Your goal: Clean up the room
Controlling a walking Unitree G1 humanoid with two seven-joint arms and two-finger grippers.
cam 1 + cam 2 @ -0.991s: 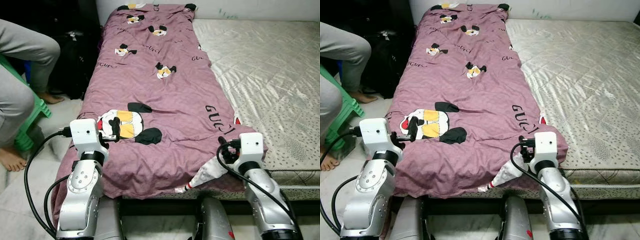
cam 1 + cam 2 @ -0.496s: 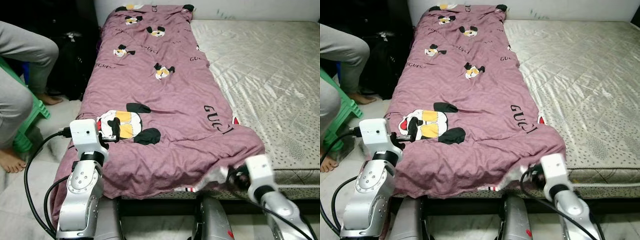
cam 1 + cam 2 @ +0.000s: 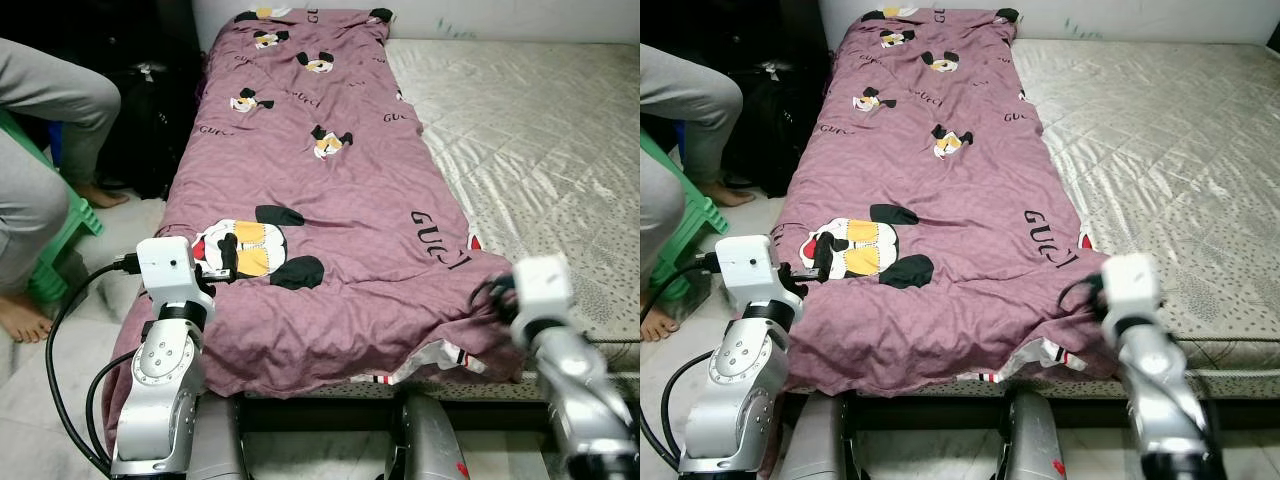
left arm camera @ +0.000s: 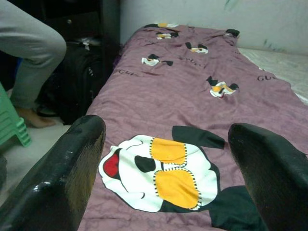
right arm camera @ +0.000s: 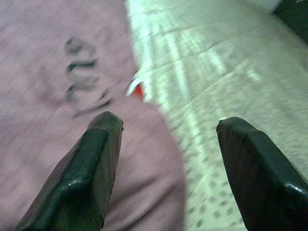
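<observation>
1. Purple quilt [image 3: 320, 190] lies lengthwise along the left strip of the bed, its long axis running straight away from both grippers toward the far wall, its near hem drooping over the mattress edge between the two arms.

2. Right gripper [image 5: 166, 159] stands with fingers spread wide and empty at the quilt's near right corner [image 3: 480, 300]; one finger is over purple cloth, the other over the bare mattress [image 3: 540, 150], so the quilt's long edge runs between the jaws and onward ahead of them.

3. Left gripper [image 4: 166, 163] is likewise parted and holds nothing, poised at the near left edge with the big cartoon print [image 3: 250, 250] just ahead of the fingertips.

4. By this reading the right arm is nearer a graspable corner; a white lining flap [image 3: 435, 357] shows beneath the hem there.

5. Beyond the left jaws, a seated person's legs [image 3: 45, 150] and a green stool [image 3: 60, 235] flank the bed.
</observation>
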